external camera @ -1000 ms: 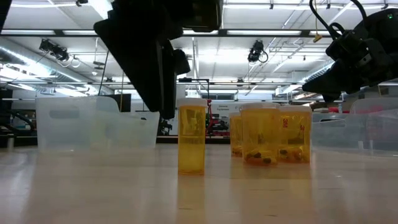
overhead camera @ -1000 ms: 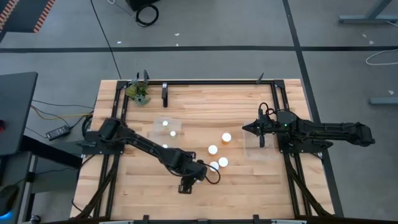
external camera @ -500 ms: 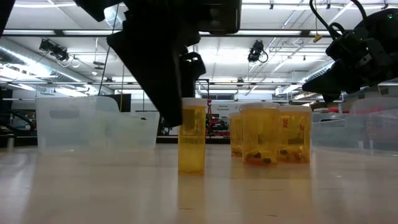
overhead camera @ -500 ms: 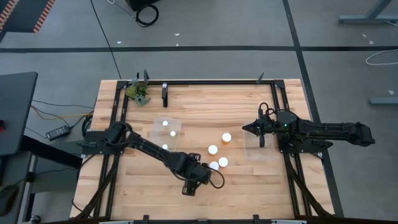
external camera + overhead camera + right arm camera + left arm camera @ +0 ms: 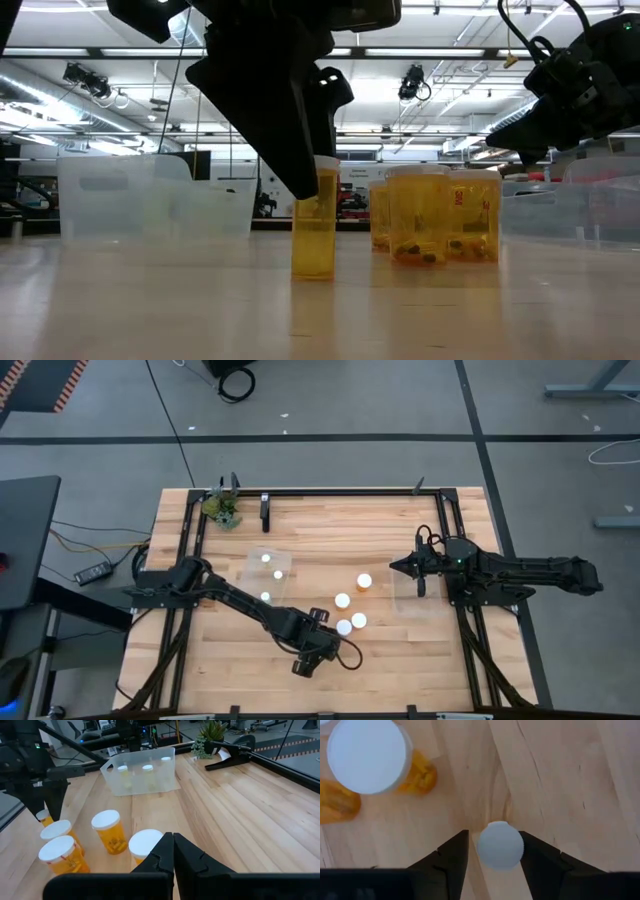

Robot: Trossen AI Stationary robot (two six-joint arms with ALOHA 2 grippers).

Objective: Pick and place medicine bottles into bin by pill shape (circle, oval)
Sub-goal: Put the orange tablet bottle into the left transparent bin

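A narrow amber bottle [image 5: 315, 225] with a white cap [image 5: 500, 845] stands upright on the table near its front. My left gripper [image 5: 495, 857] is open above it, one finger on each side of the cap; in the high view the gripper [image 5: 315, 652] hides the bottle. Several wider amber bottles [image 5: 350, 615] with white caps stand in a group just to the right and farther back. Three more stand in a clear bin [image 5: 268, 568]. My right gripper [image 5: 395, 567] is shut and empty, held above the table's right side. My left gripper points down from above and straddles the narrow bottle's cap. One finger [image 5: 537, 857] lies right at the cap's rim [image 5: 521, 845]; I cannot tell whether it touches. A thin gap shows at the other finger. The bottle stands upright on the table.
A second clear bin [image 5: 412, 592] sits below my right gripper. A green plant clump [image 5: 222, 510] and a black bracket [image 5: 265, 512] stand at the far edge. A dark frame runs round the table top.
My left gripper has gone toward the table's right edge and down, until its open fingers stand on either side of the narrow bottle's cap.
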